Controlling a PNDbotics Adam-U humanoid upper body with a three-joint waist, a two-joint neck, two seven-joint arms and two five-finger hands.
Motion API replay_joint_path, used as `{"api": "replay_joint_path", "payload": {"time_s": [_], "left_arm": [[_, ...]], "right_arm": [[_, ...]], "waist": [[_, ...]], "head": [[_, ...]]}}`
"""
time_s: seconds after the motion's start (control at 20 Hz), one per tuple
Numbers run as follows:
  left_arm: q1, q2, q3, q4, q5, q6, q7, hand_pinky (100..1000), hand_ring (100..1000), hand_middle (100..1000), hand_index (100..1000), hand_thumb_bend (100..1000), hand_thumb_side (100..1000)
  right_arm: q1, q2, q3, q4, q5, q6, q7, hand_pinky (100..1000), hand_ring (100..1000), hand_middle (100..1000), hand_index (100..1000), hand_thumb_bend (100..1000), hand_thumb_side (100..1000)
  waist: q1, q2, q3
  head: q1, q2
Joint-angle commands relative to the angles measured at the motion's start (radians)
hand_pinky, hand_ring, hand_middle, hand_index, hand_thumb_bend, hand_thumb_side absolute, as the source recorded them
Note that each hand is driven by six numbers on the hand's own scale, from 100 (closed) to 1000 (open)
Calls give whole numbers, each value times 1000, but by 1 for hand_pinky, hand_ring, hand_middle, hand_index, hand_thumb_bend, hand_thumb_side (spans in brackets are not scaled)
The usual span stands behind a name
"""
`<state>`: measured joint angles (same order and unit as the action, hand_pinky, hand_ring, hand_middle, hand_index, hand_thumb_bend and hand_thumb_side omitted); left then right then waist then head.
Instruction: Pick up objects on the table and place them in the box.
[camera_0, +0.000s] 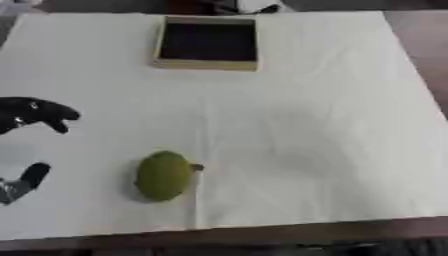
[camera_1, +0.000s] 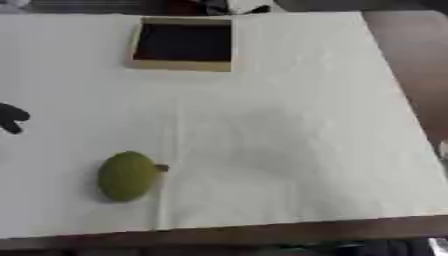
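We see the green oval fruit with a short brown stem (camera_0: 164, 176) lying on the white cloth-covered table (camera_0: 306, 125), below and right of our black left hand (camera_0: 35, 114), not touching it. Hand's fingers are spread open, holding nothing. Shallow square tan box with dark inside (camera_0: 208, 43) sits well beyond, far side
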<state>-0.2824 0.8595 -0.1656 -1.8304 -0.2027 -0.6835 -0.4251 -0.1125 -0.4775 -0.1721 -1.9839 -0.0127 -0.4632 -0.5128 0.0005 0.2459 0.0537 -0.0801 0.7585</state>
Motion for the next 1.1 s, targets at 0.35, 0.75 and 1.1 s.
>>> {"api": "replay_joint_path", "payload": {"time_s": [0.35,0.75,1.1], "left_arm": [[-75,-34,-28,23,-78,-120,-189,865,764,846,981,111,292],[-106,-77,-53,35,-172,-114,-224,913,817,873,985,262,102],[-127,-106,-78,44,-181,-105,-247,906,808,869,985,213,129]], "right_arm": [[-2,-25,-2,-16,-12,2,6,753,669,589,739,100,429],[-1,-25,1,-16,-15,3,8,753,669,589,739,100,431],[2,-22,3,-16,-17,5,11,753,669,589,739,100,435]], "waist": [[6,-21,-4],[7,-22,-5],[7,-26,-4]], "head": [[0,10],[-4,12],[-7,12]]}}
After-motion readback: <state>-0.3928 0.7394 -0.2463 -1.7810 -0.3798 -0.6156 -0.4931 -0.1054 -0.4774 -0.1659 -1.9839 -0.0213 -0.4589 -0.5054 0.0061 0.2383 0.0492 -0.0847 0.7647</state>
